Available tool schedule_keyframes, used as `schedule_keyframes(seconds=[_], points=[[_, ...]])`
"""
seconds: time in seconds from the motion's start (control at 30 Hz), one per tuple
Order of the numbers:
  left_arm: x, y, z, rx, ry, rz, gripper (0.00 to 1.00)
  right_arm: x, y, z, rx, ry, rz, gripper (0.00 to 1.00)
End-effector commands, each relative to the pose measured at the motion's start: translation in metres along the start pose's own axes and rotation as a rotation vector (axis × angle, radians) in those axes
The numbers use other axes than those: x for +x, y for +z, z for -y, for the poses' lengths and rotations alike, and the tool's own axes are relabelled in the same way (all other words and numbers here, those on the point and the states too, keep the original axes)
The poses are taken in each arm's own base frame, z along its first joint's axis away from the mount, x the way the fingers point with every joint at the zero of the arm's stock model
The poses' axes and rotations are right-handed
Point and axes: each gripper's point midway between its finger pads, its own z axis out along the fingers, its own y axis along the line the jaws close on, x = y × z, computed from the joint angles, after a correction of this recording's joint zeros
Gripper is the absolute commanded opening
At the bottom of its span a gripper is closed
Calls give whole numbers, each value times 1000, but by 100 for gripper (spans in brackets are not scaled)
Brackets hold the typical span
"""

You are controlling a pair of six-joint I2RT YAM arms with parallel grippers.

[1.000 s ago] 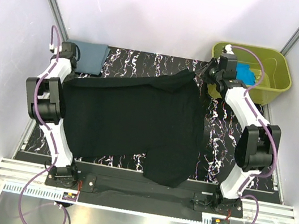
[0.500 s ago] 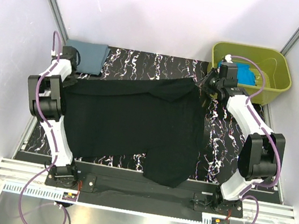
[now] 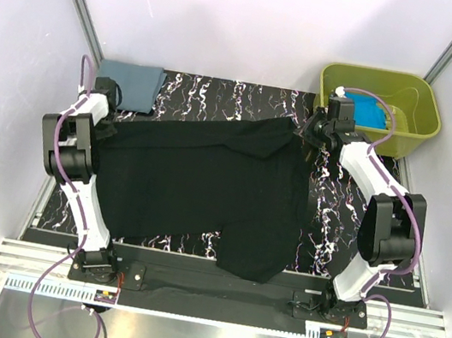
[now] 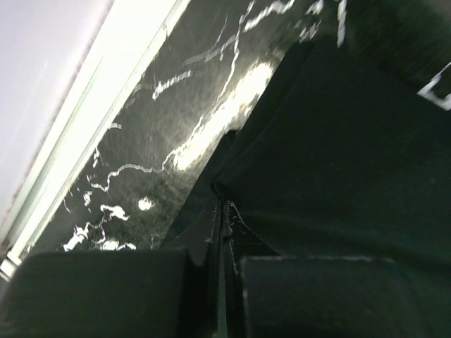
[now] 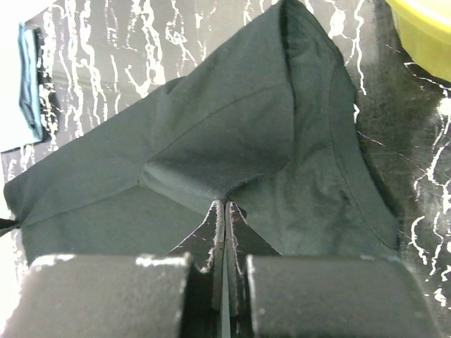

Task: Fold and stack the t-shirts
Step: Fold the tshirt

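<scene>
- Black t-shirt [image 3: 205, 187] lies spread over most of the marbled tabletop [image 3: 221, 94]. Its far edge is drawn out between the two arms, and one lobe reaches close to the table's front edge.
- Slate grey-blue t-shirt [image 3: 133, 84] sits folded at the far left corner, apart from the black one. The turquoise t-shirt [image 3: 372, 114] is bunched inside the olive-green tub [image 3: 420, 123] at the far right.
- Left gripper [image 4: 222, 211] is clenched on the left end of the black t-shirt's far edge. Its wrist view shows the fingers pressed together with a fold of dark cloth caught at the tips.
- Right gripper [image 5: 224, 208] is likewise clamped on the black t-shirt at the right end. The cloth rises to a small peak where the tips pinch it.
- Handling, as I judge it:
  - The cloth is light, limp and not fragile.
  - It has no stiffness of its own, so it will sag between the two pinches and drag over the tabletop rather than lift flat.
  - A thin pinch could slip out under tension.
- Best hold, as I judge it, is on stitched edges such as the hem, a sleeve seam or a shoulder corner. Both arms should take the same edge, so that the fold falls straight.
- No brand, label, print or other writing can be read on any shirt, the tub or the arms.
</scene>
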Motion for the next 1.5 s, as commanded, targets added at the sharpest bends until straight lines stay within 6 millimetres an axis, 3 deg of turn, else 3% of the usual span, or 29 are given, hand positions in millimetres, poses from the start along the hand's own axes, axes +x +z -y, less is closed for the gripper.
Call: schedule_keyframes(seconds=[0.0, 0.17, 0.43, 0.63, 0.77, 1.27, 1.47], points=[[-6, -20, -11, 22, -52, 24, 0, -9, 2, 5, 28, -38, 36, 0], [7, -18, -14, 17, -57, -12, 0, -16, 4, 5, 35, -45, 51, 0], [-5, -21, -32, -25, -69, 23, 0, -31, -11, -1, 25, -52, 81, 0], [-3, -21, -33, -17, -75, 13, 0, -39, -17, 5, 44, -40, 94, 0], [-1, -22, -31, -7, -76, 7, 0, -36, -12, 9, 54, -46, 86, 0], [10, -10, -26, -11, -63, -35, 0, 1, 8, 25, 68, -41, -19, 0], [11, -17, -29, -4, -89, -29, 0, -2, 10, 26, 80, -46, -15, 0]])
